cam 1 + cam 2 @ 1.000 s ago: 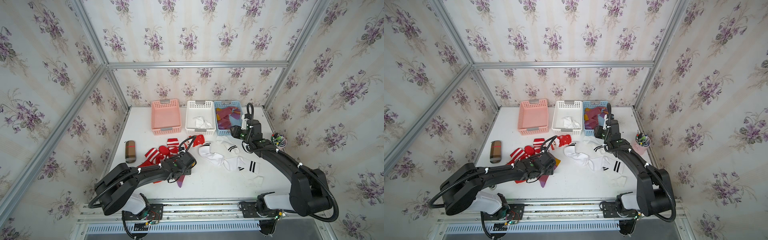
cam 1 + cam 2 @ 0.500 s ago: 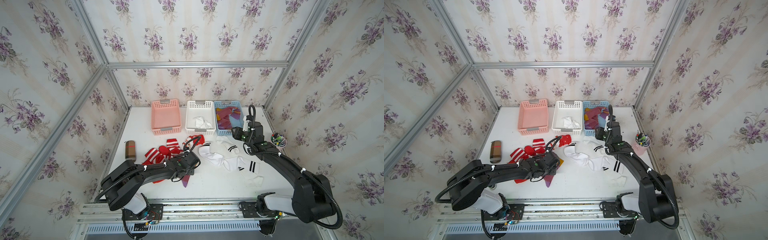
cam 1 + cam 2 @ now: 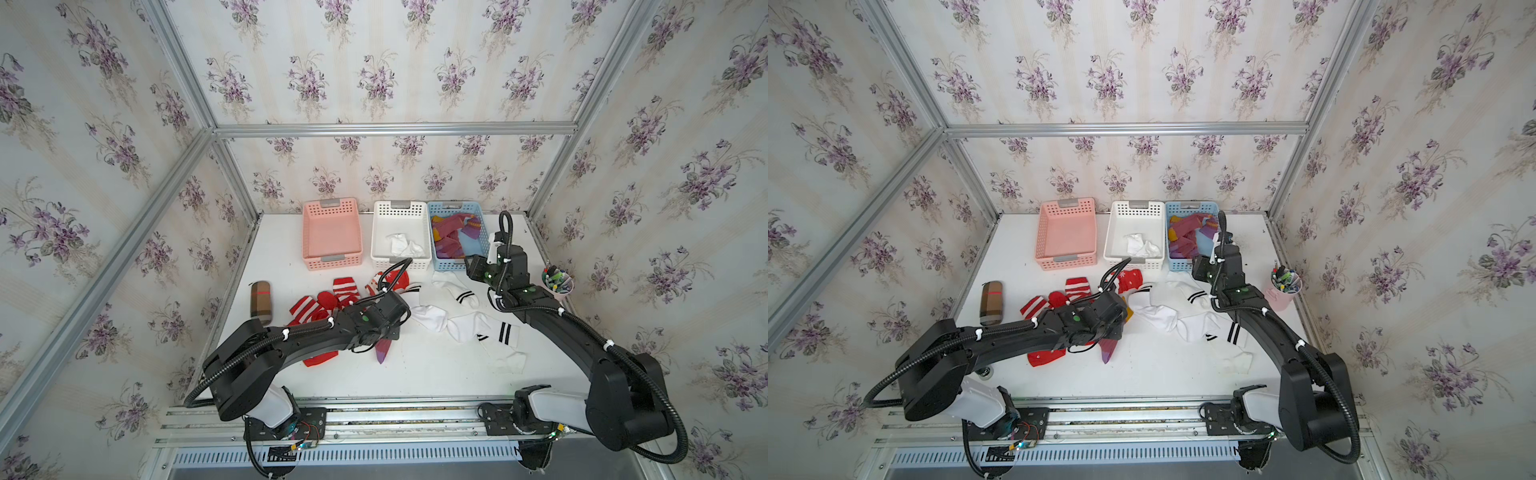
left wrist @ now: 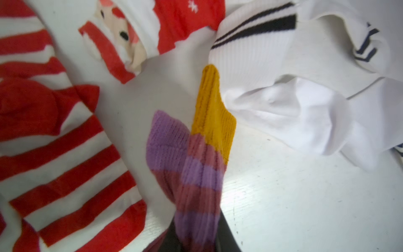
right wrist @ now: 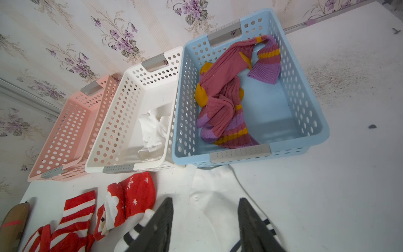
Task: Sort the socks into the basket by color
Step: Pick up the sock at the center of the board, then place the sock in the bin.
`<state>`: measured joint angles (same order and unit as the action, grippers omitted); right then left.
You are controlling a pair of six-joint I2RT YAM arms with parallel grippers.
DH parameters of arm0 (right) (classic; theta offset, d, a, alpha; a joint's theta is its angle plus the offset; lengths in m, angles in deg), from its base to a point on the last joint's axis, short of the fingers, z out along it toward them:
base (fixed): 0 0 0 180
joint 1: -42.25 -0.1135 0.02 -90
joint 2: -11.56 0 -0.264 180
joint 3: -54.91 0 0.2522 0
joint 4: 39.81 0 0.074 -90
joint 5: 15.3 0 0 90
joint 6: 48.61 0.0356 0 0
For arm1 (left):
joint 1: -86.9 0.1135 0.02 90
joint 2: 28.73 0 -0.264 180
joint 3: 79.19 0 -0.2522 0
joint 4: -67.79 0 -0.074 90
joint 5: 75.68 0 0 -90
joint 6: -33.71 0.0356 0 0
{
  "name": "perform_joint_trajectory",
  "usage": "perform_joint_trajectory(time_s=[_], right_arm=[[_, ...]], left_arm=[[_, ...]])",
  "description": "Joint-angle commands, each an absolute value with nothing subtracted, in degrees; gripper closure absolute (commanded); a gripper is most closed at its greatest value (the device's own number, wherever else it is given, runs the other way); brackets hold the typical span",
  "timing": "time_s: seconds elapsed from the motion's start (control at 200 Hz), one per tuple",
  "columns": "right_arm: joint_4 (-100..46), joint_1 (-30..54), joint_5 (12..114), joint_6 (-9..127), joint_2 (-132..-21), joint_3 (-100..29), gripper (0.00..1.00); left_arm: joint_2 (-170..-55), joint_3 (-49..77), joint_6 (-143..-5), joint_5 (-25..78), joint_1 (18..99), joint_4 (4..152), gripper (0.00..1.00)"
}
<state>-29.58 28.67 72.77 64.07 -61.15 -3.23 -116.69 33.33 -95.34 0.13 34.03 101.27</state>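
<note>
- Left gripper (image 4: 197,237) clamps our purple-striped sock (image 4: 196,170), well short of the blue basket (image 5: 239,152); we lift high, tail clearing its rim.
- Right gripper (image 5: 205,200), jaws apart, hangs just before that basket.

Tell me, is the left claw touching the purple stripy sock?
Touching. The left wrist view shows the purple stripy sock running down between the left claw's dark fingers, which press against it on both sides.
</note>
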Motion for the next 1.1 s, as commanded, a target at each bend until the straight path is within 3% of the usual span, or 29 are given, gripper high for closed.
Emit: perform_joint_trajectory(time_s=[0.0,0.61,1.094], right_arm=[[-30.5,28.61,73.53,64.04,-60.04,-2.98,0.5],[-27.94,28.63,75.84,62.14,-52.66,-0.87,0.47],[-26.49,28.63,74.17,62.84,-49.96,-0.69,0.47]], left_arm=[[-117.14,29.23,-91.38,1.44,34.07,105.35,0.83],[-130.47,-1.97,-75.43,10.55,36.92,116.76,0.85],[-154.29,-41.01,-74.82,18.63,43.45,121.85,0.85]])
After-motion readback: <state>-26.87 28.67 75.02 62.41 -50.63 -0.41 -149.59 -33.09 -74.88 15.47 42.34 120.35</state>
